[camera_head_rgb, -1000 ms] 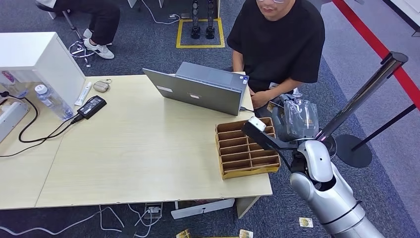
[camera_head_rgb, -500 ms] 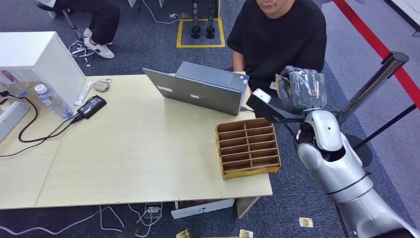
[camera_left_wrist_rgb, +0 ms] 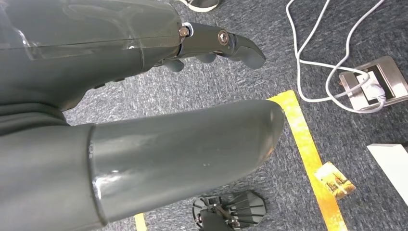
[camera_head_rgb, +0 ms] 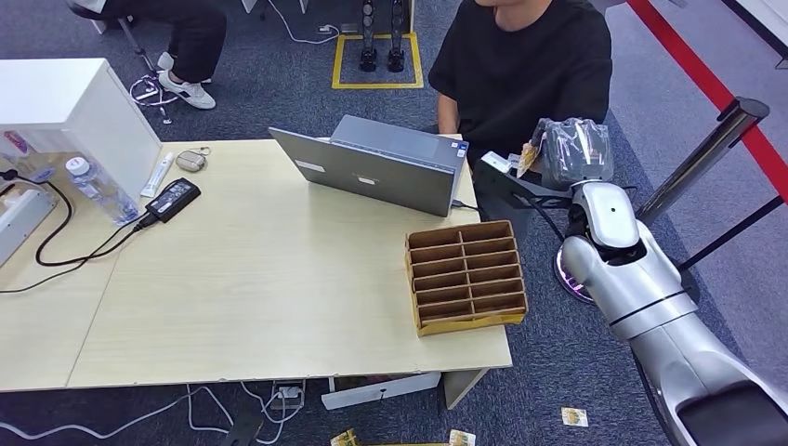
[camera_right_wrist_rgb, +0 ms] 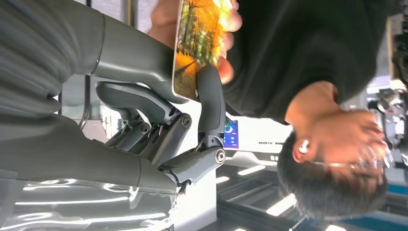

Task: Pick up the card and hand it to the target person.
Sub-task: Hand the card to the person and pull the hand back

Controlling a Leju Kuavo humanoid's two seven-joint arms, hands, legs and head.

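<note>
Letting go too soon could drop the card on the floor, if the person's hand has no good hold on it yet. The right hand pinches the card between thumb and a finger, up by the person's chest. The left hand hangs low, fingers apart, holding nothing.

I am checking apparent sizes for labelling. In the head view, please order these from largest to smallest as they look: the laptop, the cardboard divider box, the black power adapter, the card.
1. laptop
2. cardboard divider box
3. black power adapter
4. card, mostly hidden in the right robot hand, so its rank is unsure.
</note>
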